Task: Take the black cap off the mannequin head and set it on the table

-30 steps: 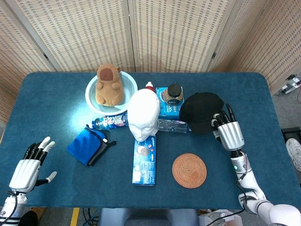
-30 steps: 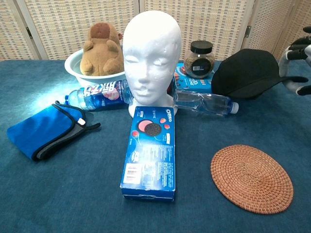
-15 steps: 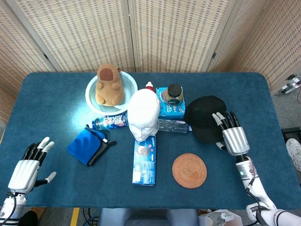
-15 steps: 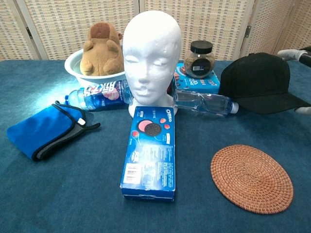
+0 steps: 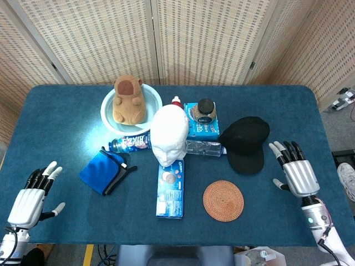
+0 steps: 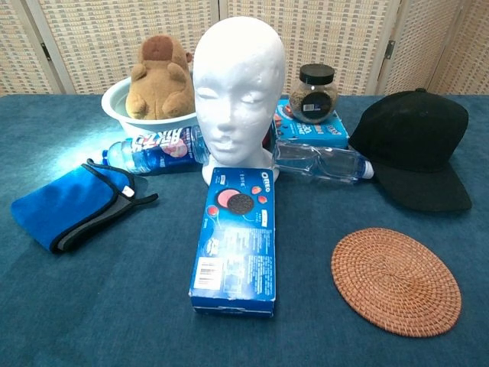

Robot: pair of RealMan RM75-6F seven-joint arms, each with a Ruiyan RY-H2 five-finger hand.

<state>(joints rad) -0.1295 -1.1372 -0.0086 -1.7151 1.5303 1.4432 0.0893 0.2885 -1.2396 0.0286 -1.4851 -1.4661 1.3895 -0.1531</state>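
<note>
The black cap (image 5: pixel 246 143) lies on the table (image 5: pixel 66 111), each robot hand (image 5: pixel 298 173) empty, spread wide.

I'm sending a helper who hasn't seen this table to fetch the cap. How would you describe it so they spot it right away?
Start at the white mannequin head mid-table, then look toward the robot's right, past the clear plastic bottle. The black cap lies on the blue table, just behind the round woven coaster. It is the only black fabric item there.
</note>
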